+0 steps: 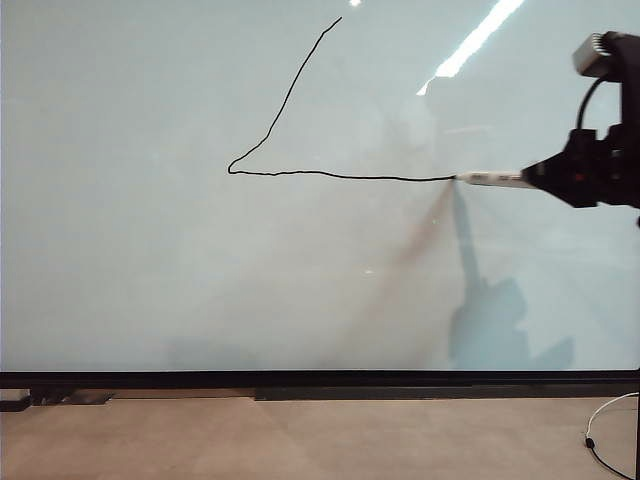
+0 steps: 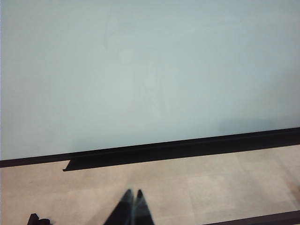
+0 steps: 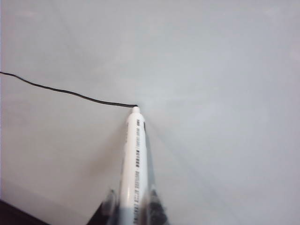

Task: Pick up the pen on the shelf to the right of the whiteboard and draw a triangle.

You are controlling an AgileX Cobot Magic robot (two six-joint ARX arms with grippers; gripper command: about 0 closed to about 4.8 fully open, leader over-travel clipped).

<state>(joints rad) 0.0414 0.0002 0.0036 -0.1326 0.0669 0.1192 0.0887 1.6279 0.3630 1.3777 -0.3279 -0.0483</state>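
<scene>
The exterior cam sits back and faces the whiteboard (image 1: 150, 280) head-on, the left wrist cam looks from low down at the board's black bottom strip (image 2: 187, 147) that the exterior also catches, and the right wrist cam stares close-up along the pen (image 3: 133, 164) at the board.

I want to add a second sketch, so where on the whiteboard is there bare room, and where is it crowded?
Bare: the whiteboard left of the triangle, and the wide band between its base and the black strip. Crowded: the right edge, where the right gripper, shut on the pen, holds the tip at the line's end. The left gripper rests shut, low over the floor.
</scene>
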